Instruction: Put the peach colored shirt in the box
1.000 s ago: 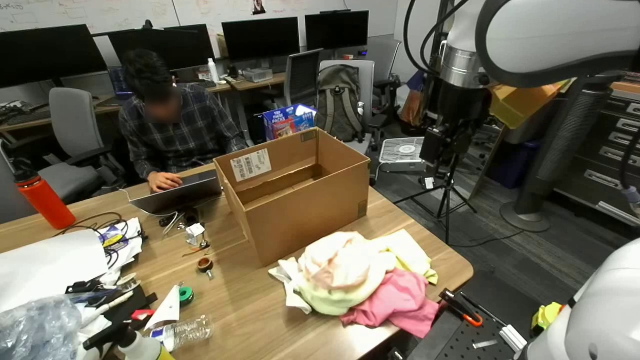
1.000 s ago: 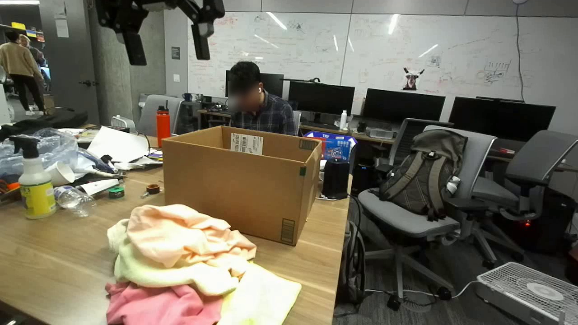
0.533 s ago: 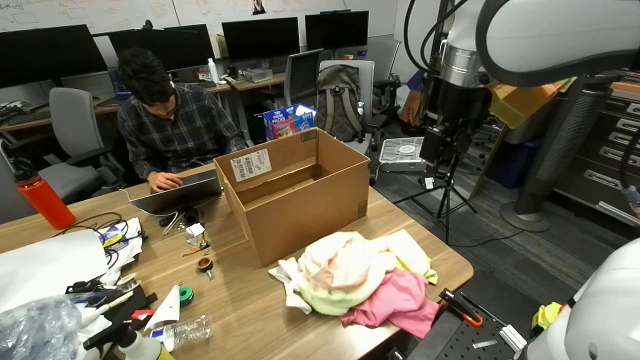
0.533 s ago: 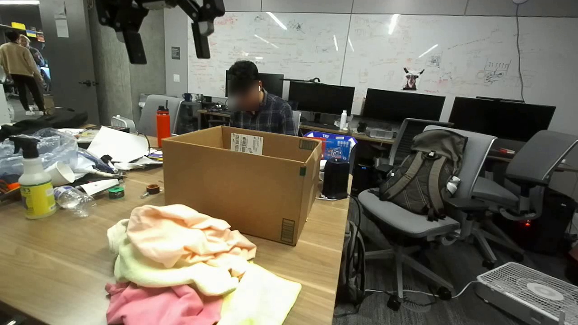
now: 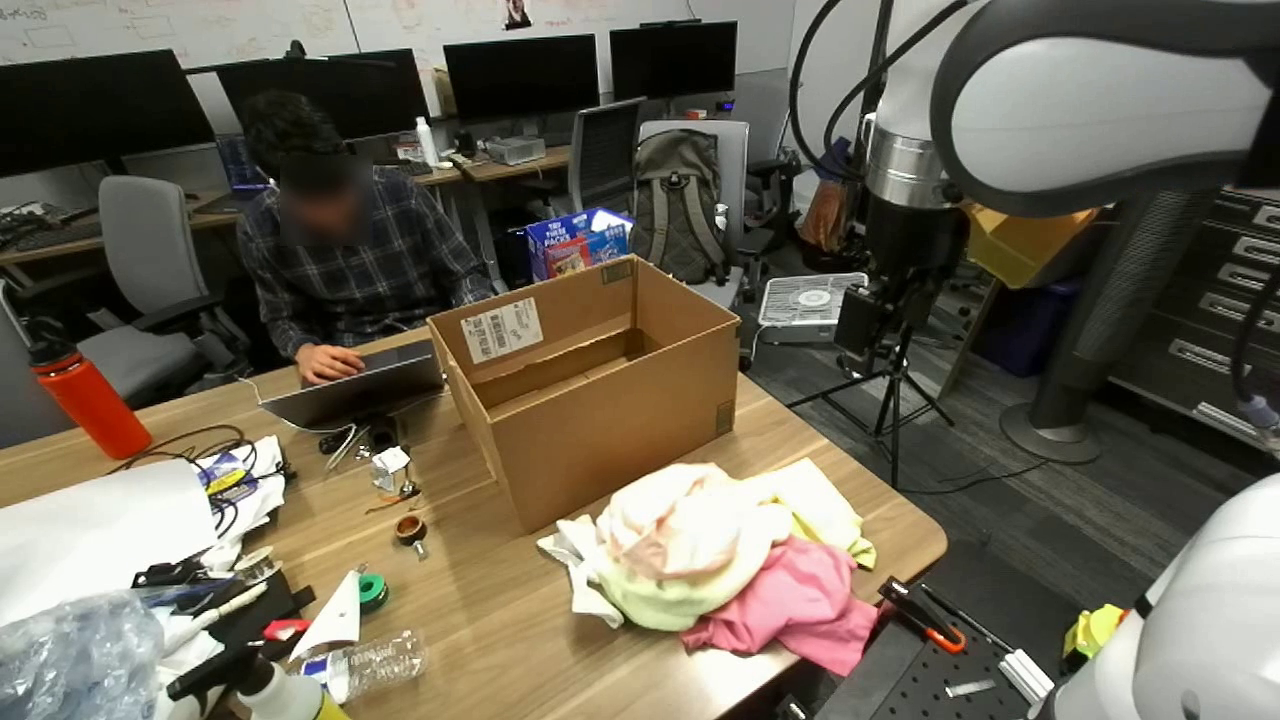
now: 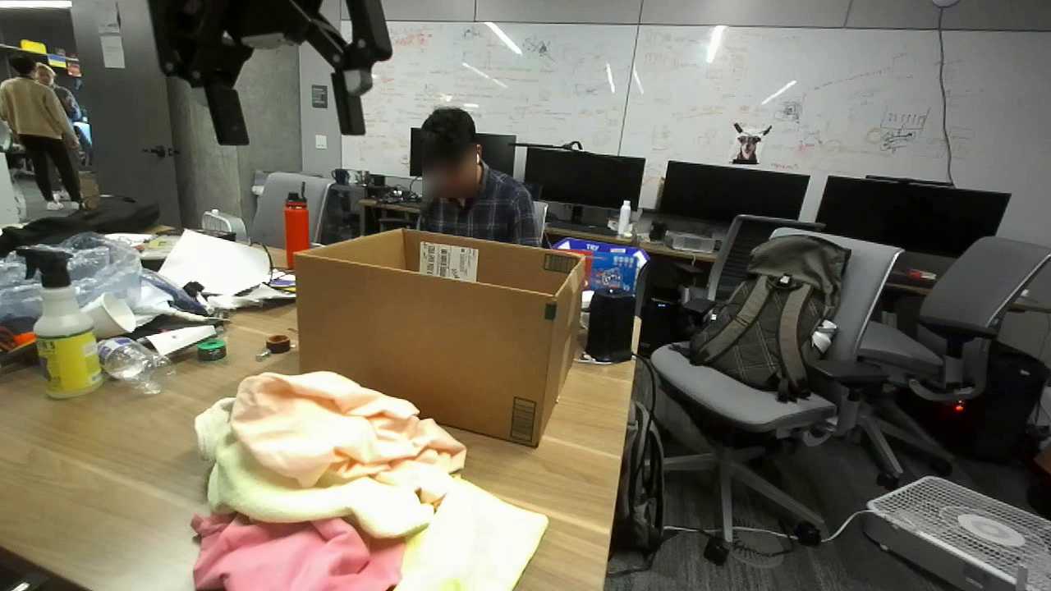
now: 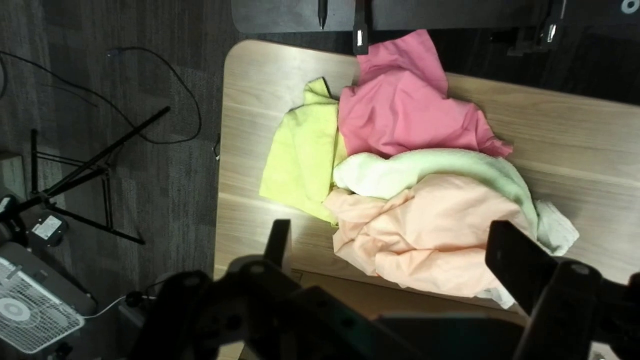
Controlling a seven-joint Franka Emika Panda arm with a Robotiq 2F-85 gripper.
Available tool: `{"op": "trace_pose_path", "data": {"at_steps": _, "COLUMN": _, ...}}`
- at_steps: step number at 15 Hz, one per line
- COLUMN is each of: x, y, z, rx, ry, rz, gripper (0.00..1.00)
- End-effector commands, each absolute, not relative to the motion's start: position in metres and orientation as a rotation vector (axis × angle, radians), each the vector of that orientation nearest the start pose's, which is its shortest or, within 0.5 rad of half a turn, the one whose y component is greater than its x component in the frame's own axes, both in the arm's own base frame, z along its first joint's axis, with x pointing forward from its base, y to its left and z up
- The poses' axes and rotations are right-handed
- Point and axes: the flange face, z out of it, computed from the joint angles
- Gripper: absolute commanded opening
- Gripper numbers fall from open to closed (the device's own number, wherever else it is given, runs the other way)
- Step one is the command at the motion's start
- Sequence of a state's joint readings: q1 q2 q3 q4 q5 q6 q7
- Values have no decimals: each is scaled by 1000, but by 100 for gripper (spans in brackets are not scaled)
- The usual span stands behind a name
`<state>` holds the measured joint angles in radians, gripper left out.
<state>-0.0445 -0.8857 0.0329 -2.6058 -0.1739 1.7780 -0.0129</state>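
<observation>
The peach colored shirt (image 5: 685, 520) lies bunched on top of a pile of cloths on the table, and also shows in an exterior view (image 6: 328, 423) and in the wrist view (image 7: 430, 220). The brown cardboard box (image 5: 620, 435) stands open-topped right behind the pile; its side shows in an exterior view (image 6: 419, 336). A strip of the box (image 7: 350, 295) shows in the wrist view. My gripper (image 6: 291, 131) is open and empty, high above the table. In the wrist view its fingers (image 7: 390, 225) appear on either side of the shirt, well above it.
A pale green-cream cloth (image 7: 440, 160) lies under the shirt. A pink cloth (image 7: 400, 115) and a yellow cloth (image 7: 302, 155) lie beside it. A laptop (image 5: 360, 385), a person (image 5: 350, 250), a plastic bottle (image 5: 370, 660) and a spray bottle (image 6: 66, 328) are around the table.
My gripper and arm have moved down a little, and slightly to the left in both exterior views. The shirt, the other cloths and the box have not moved. The fingers stay open.
</observation>
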Motion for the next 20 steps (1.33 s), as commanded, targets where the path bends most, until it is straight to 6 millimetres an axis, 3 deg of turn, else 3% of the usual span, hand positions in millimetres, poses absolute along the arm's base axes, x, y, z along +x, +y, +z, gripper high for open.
{"op": "trace_pose_path", "data": {"at_steps": 1, "x": 294, "y": 0, "z": 513, "rx": -3388, "ry": -120, "rz": -118, "gripper": 100}}
{"op": "trace_pose_path", "data": {"at_steps": 6, "x": 293, "y": 29, "z": 484, "rx": -3406, "ry": -225, "rz": -88, "gripper": 100}}
{"op": "trace_pose_path", "data": {"at_steps": 11, "x": 299, "y": 66, "z": 460, "rx": -3379, "ry": -184, "rz": -136, "gripper": 100}}
{"op": "trace_pose_path", "data": {"at_steps": 20, "x": 327, "y": 134, "z": 447, "rx": -3292, "ry": -97, "rz": -252, "gripper": 100}}
